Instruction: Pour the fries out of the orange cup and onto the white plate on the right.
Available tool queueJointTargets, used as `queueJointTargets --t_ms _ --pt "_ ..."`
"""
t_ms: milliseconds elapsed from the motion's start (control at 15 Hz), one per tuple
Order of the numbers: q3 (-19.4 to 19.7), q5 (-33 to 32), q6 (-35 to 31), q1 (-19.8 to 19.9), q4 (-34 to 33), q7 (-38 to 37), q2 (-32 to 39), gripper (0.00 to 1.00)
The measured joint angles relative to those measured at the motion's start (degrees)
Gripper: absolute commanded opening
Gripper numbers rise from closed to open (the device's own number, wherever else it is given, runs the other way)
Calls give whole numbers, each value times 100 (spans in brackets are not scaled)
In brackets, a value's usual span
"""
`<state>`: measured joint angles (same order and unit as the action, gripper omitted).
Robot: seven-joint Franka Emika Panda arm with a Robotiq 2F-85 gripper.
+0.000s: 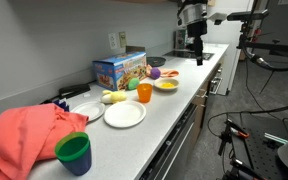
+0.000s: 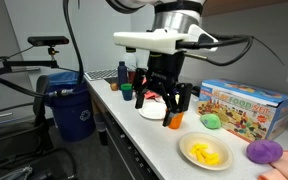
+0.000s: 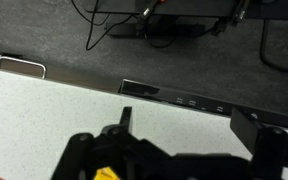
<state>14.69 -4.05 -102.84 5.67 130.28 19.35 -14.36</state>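
Note:
The orange cup stands upright on the long grey counter, next to a white plate. It also shows beyond the gripper in an exterior view, with the white plate behind it. I cannot see fries in it from here. My gripper hangs above the far end of the counter, well away from the cup. Its fingers are spread and empty in an exterior view and in the wrist view, which looks down on bare counter and its front edge.
A yellow plate with yellow food, a colourful box, a purple item, a green cup with a blue base and a red cloth share the counter. A blue bin stands on the floor.

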Motion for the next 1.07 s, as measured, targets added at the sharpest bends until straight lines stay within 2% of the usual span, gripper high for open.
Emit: queueJointTargets --t_ms 1067 --pt "0 0 0 0 0 0 0 100"
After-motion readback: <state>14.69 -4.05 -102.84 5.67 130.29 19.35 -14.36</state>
